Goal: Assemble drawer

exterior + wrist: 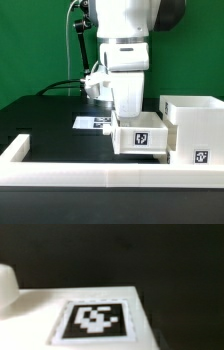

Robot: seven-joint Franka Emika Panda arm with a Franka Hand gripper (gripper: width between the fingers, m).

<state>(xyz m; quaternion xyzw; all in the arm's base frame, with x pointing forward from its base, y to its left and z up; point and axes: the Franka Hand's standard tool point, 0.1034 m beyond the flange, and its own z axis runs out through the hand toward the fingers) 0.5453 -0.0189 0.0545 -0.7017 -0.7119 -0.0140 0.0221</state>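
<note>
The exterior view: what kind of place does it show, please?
Probably a robotics lab test bench. A white arm works over a black table fenced by a low white rim, the plastic parts carry square tags, and a plain green backdrop stands behind.

Small tray just beside housing, on its exterior-view left; marker board behind.

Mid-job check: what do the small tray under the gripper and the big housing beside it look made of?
The small tray looks like white hard plastic with a matte finish: flat, even faces and crisp edges. Its black-and-white tag seems printed flat on it; whether it is a paper sticker is unclear. The housing shows the same matte white, thin-walled look, probably the same plastic.
</note>
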